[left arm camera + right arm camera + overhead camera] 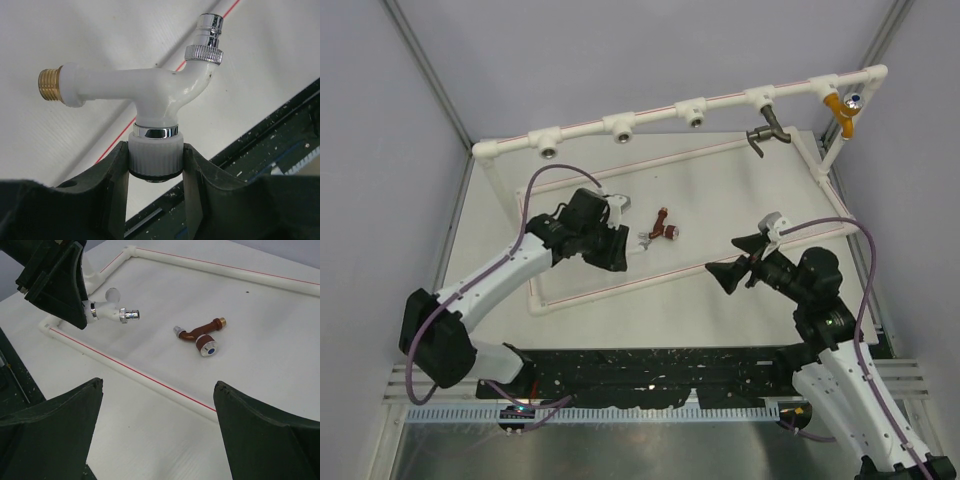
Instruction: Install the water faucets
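Between the left fingers (111, 200), ribbed knob (154, 157) of the white faucet (150, 90)

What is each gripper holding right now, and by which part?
Left gripper holds the white faucet by its ribbed knob; right gripper is open, holding nothing.

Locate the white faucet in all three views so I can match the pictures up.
Top external: the white faucet is mid-table, at the tip of the left gripper.
Left wrist: it fills the centre, its ribbed knob clamped between the fingers.
Right wrist: it is upper left, held by the left gripper.
Shared landmark: the red-striped pipe frame shows in every view.
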